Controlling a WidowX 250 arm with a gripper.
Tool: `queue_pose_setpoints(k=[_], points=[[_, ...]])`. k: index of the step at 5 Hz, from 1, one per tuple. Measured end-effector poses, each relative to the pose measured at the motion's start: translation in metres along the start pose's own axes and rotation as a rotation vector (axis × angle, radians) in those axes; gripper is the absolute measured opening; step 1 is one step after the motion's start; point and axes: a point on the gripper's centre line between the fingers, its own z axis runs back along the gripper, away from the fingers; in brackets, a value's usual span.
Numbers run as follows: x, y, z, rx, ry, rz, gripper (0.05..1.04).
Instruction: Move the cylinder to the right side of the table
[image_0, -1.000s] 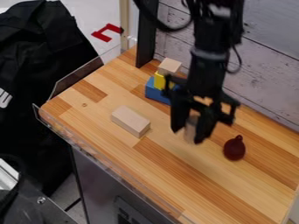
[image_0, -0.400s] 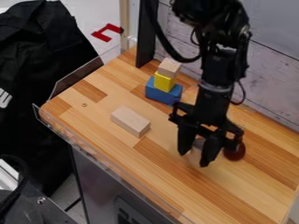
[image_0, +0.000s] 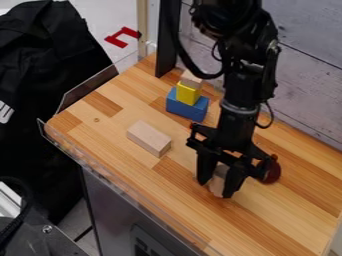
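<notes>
Camera view, with 12 o'clock toward the top edge: the arm (image_0: 244, 85) enters from 12 o'clock. The gripper (image_0: 215, 187) points down over the table (image_0: 267, 225), its fingers closed to a narrow gap on the cylinder (image_0: 217, 181), which sits between them. Relative to the frame 0.4 s earlier, gripper and cylinder have shifted together slightly toward 7 o'clock; relative to 1.0 s earlier, toward 6 o'clock. Reference positions, measured from the gripper: dark red object (image_0: 272, 172), near, at 3 o'clock; wooden block (image_0: 149, 138), between 10 and 11 o'clock; blue block (image_0: 186, 106), between 11 and 12 o'clock, carrying the yellow block (image_0: 188, 93). These blocks are unmoved.
</notes>
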Motion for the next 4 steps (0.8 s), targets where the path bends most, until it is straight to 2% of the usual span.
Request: queue_pose_setpoints(k=[1, 2, 3, 4], points=[[0.001, 0.001, -0.001, -0.001, -0.006, 0.007, 0.559], [-0.002, -0.002, 0.002, -0.040, -0.019, -0.001, 0.839], [-0.006, -0.001, 0.023, -0.061, -0.109, 0.013, 1.009], [-0.014, 0.000, 0.056, -0.021, -0.160, 0.037, 1.003]])
